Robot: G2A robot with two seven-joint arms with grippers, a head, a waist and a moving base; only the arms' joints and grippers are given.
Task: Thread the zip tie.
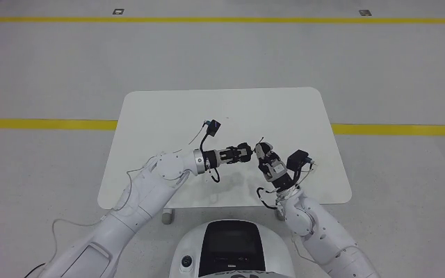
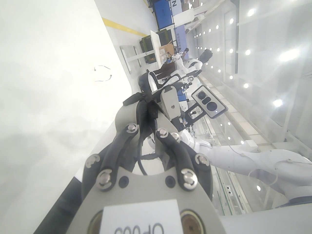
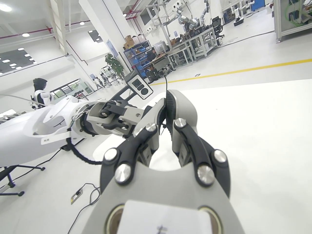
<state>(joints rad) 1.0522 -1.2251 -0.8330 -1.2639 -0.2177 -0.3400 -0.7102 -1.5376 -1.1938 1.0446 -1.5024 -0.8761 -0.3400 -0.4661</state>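
The two grippers meet above the near half of the table, a little toward its right edge and short of the near edge. The right gripper is clamped on the zip tie. Its ribbed black pads press together, and the thin black tail rises straight out past the fingertips while a short stretch hangs down between the fingers. The zip tie is held in the air, clear of the table.

The left gripper comes in from the table's left side, tip to tip with the right one and just beside it. Its fingers are also drawn tight. A short black strip juts from between them, which seems to be the zip tie's other end, though the dark pads make that hard to confirm.

A small thin wire-like loop lies on the table surface near a rounded corner, well apart from both grippers.

Each gripper's base carries a white sticker, one on the left and one on the right. The print on both is cut by the frame edge and cannot be read whole.
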